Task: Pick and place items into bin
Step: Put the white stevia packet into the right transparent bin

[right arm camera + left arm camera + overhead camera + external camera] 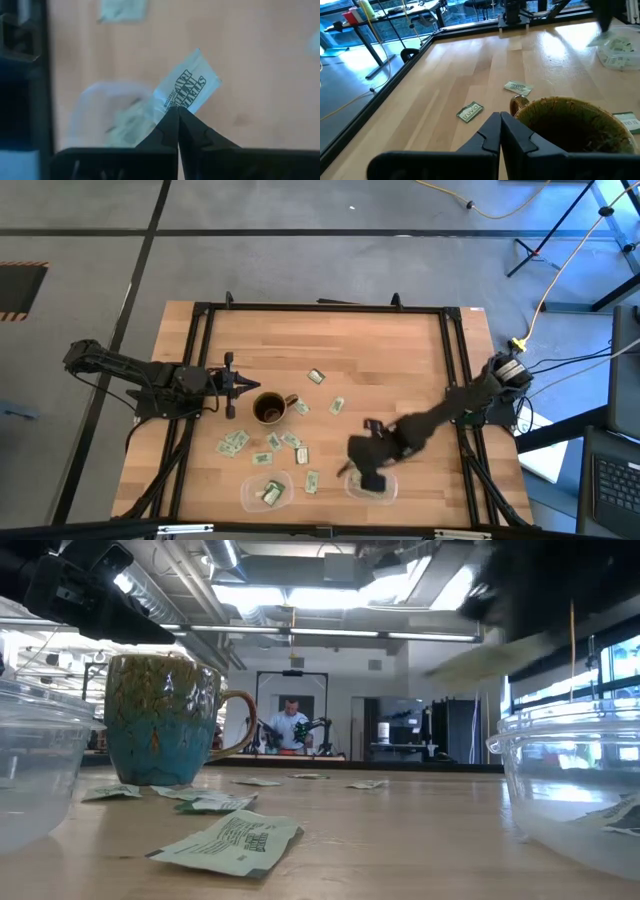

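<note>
Several pale green and white packets lie flat on the wooden table, most near the brown mug: a cluster, others, and one close to the low camera. My right gripper hangs above the right clear bin near the table's near edge, shut on one packet. In the low view that packet shows blurred above the bin's rim. My left gripper waits shut just left of the mug, touching nothing. My right gripper pinches one corner of the packet between its two fingertips, coming from above and pointing down. The packet is lifted clear and sticks out beyond the fingertips, over a clear bin that holds other packets.
A second clear bin with packets inside stands left of the right one, at the near edge. A black frame rail runs around the table. The far quarter of the tabletop is bare wood. A person sits in the room behind.
</note>
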Motion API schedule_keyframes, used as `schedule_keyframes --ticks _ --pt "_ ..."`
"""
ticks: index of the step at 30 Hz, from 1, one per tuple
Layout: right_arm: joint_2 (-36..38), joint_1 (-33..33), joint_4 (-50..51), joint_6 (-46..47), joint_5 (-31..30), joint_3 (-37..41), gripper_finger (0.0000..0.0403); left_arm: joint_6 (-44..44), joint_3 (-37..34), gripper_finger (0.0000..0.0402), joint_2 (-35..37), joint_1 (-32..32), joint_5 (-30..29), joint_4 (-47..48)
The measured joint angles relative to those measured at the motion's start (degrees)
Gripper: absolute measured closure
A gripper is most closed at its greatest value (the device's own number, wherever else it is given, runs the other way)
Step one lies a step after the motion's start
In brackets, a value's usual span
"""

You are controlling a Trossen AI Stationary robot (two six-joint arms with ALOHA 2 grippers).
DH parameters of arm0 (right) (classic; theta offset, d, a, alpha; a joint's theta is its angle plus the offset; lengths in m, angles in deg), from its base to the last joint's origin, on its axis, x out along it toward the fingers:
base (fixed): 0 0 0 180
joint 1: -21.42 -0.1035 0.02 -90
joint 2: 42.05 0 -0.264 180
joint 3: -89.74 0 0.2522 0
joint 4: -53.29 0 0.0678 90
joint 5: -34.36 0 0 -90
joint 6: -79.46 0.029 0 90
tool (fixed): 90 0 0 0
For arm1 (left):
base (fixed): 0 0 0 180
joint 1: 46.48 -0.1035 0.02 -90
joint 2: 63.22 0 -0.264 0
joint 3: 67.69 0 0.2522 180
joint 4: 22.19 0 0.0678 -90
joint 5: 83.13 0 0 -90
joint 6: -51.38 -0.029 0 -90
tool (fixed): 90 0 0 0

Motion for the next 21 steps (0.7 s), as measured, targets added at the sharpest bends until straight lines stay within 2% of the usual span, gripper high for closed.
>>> schedule_keyframes --ticks 5,9,21 --pt "-0.7 -6.79 -0.07 8.73 0.01 -0.02 0.0402 0.02 0.0 0.0397 -0.02 -0.01 -0.01 0.0" --pt "-1.8 -9.77 -0.19 12.9 -0.2 -0.07 0.0402 0.02 0.0 0.0396 -0.02 -0.02 -0.02 0.0" --pt "-5.45 -10.48 0.45 17.11 -0.31 -0.07 0.0377 0.13 0.0 0.0397 0.0 0.0 0.02 -0.02"
